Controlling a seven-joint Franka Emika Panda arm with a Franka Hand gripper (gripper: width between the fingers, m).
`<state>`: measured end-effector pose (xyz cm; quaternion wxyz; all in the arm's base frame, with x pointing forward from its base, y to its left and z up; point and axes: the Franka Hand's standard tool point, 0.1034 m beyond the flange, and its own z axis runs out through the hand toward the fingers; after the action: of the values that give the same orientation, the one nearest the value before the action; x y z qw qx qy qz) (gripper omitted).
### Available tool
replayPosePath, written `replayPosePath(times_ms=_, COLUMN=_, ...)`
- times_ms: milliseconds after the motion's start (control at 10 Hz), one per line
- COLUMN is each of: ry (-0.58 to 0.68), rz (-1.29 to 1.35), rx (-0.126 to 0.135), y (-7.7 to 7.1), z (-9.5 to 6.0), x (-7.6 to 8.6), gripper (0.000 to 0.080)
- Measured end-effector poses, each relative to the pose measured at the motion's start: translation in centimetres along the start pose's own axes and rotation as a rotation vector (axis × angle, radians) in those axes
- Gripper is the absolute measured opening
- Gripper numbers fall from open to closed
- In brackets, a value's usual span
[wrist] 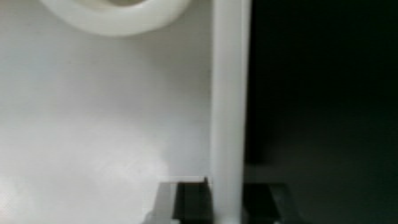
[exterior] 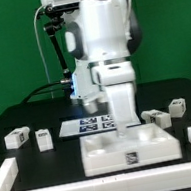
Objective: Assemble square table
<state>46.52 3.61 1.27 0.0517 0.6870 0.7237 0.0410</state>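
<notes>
Black matte bench [exterior: 59,159]; pincer [exterior: 124,127] straddles smooth white slab [exterior: 129,151] rim, clamping unclear.

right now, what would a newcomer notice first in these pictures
The big white arm fills the middle of the exterior view, reaching down to the square slab at the front. Four small legs lie loose on the black table, two on each side of it. The wrist view shows the slab's raised rim running between the jaws.

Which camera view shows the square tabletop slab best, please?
The exterior view: nearly the whole tabletop slab shows, at front centre, with its raised edge. The wrist view gives only a close patch of its recess and one rim wall.
</notes>
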Motion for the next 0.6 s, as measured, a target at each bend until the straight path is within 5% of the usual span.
replayPosePath(times_ms=200, ry=0.006, rz=0.02, rx=-0.033, y=2.9, z=0.3, x=2.5, gripper=0.006)
replayPosePath(times_ms=600, ry=-0.025, rz=0.043, rx=0.022, y=3.1, z=0.9, x=4.4, gripper=0.006)
